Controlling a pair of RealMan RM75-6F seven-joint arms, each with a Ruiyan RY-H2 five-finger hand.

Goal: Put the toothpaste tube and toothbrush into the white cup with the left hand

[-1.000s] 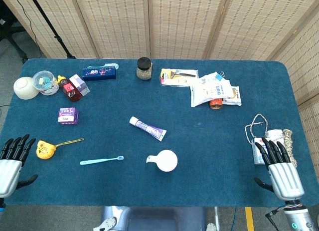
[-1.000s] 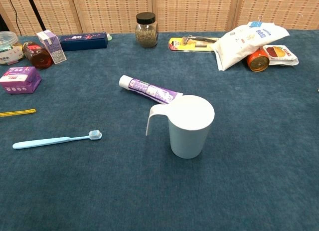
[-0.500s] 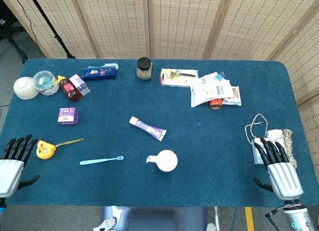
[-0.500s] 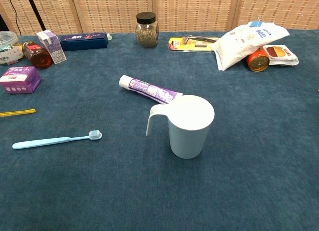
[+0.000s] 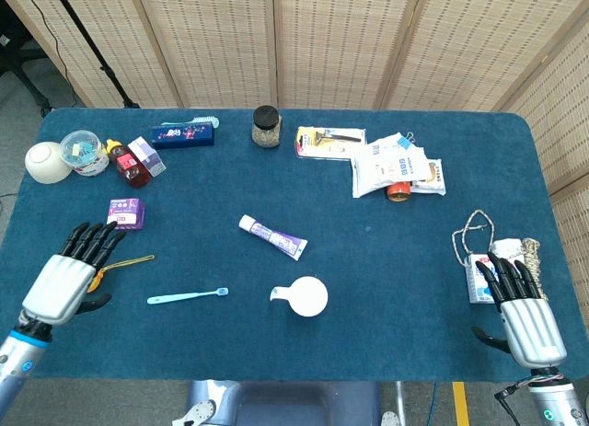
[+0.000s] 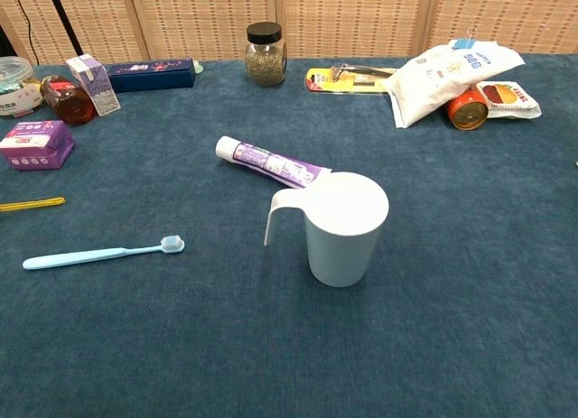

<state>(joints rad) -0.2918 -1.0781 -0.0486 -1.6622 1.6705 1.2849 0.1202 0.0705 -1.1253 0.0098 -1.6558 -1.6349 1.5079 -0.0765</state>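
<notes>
Hands: your left hand (image 5: 66,281) has come in over the near left corner of the counter (image 5: 386,260) in the last half second, fingers spread wide and holding nothing; a second ago it hung at the very edge. Your right hand (image 5: 523,314) stays parked at the near right edge, fingers straight and apart, empty.
Meaning: the reach looks just begun, so I judge that no part of the task is done yet.
Cup: the white cup (image 6: 340,227) stands upright near the middle of the near side, empty, handle toward your left.
Toothbrush: the blue toothbrush (image 6: 101,252) lies flat to the left of the cup, bristle end toward it, handle end toward your left hand, which makes it the nearer pick.
Yellow tool: a small yellow thing with a thin stem (image 5: 129,259) lies partly under your left fingers; mind you don't drag it.
Toothpaste: the tube (image 6: 271,163) lies flat just behind the cup, cap toward your left, untouched.
Far side: jar (image 6: 265,53), boxes and packets sit along the back, well apart from your work.
</notes>
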